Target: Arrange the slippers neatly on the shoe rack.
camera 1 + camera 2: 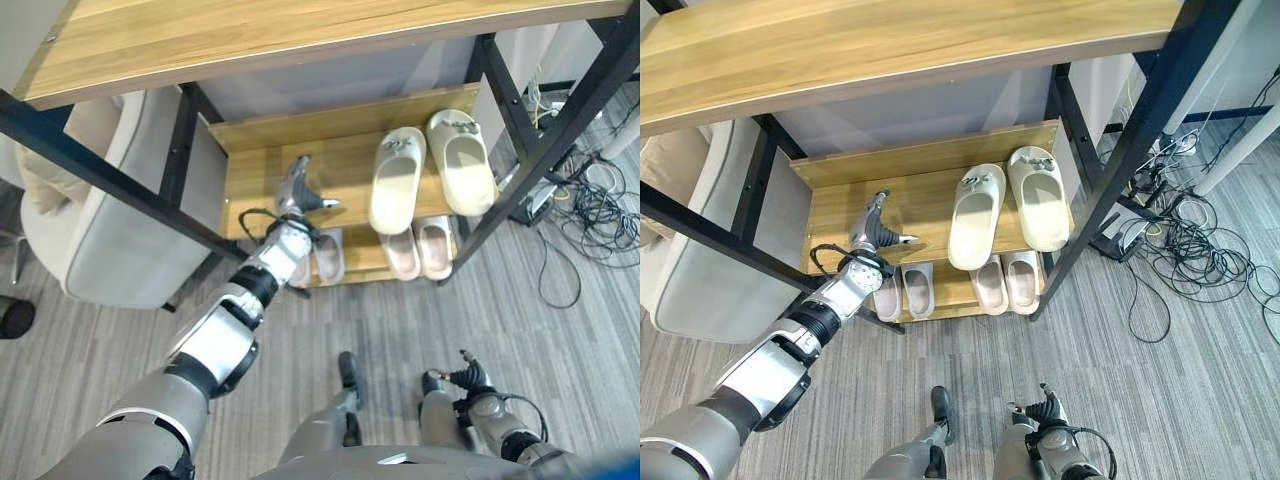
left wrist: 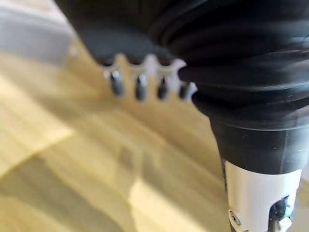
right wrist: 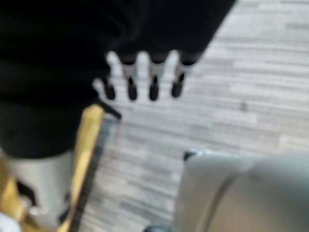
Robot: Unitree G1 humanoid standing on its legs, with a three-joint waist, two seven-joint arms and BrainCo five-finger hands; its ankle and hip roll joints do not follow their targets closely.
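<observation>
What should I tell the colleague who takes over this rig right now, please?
Left hand: open, empty, fingers straight, over the bare left part of the middle shelf.
Right hand: low by the robot's side over the floor, holding nothing, fingers straight.
Cream slippers: a pair side by side on the middle shelf's right half, one set slightly further forward.
Pink slippers and grey slippers: two pairs on the bottom shelf.
Done: all visible slippers are on the rack.
Left: perhaps even up the cream pair.

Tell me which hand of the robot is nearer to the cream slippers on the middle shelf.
Left. The left hand is over the same shelf, beside the cream slippers without touching them. The right hand hangs low over the floor, away from the rack.
</observation>
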